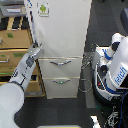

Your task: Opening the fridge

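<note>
The tall white fridge (62,35) stands in the middle of the exterior view. Its large upper door carries a small green-and-white sticker (43,8) near the top left. Two lower drawers have curved silver handles, upper (61,63) and lower (61,81). The upper door looks closed or only barely ajar; no interior shows. My arm reaches up from the lower left. My gripper (36,49) is at the door's lower left edge, touching or hooked on it. Its fingers are too blurred to tell whether they are open or shut.
A tan wooden drawer cabinet (15,47) stands left of the fridge, right behind my arm. A white and blue robot body (112,65) with cables stands at the exterior view's right, close to the fridge's side. Dark floor (60,112) lies in front.
</note>
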{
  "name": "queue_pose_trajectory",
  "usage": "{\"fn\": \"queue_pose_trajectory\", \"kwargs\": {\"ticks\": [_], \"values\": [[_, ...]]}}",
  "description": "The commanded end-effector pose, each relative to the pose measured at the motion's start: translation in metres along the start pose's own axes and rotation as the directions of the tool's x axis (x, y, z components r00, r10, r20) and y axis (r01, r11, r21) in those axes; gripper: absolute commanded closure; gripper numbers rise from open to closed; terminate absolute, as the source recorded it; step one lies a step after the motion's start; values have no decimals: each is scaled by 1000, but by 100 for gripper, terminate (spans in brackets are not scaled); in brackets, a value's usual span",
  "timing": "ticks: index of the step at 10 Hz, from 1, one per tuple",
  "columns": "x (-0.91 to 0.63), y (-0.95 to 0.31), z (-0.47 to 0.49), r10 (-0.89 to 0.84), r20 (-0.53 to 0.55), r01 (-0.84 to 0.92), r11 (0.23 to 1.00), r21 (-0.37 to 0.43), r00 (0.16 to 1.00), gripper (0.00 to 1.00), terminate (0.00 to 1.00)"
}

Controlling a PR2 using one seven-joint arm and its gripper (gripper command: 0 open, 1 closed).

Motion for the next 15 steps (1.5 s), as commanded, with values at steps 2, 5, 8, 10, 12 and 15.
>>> {"fn": "queue_pose_trajectory", "kwargs": {"ticks": [2,5,8,10,12,15], "values": [[15,-8,-20,-23,17,22,998,59,1000,100,0],[16,-4,-27,-19,32,17,998,66,999,100,0],[16,0,-28,-14,38,12,998,58,999,100,0],[15,1,-31,-19,33,17,998,54,999,100,0],[12,6,-32,-13,34,12,999,41,999,100,0],[6,12,-43,1,28,-2,999,32,1000,100,0]]}}
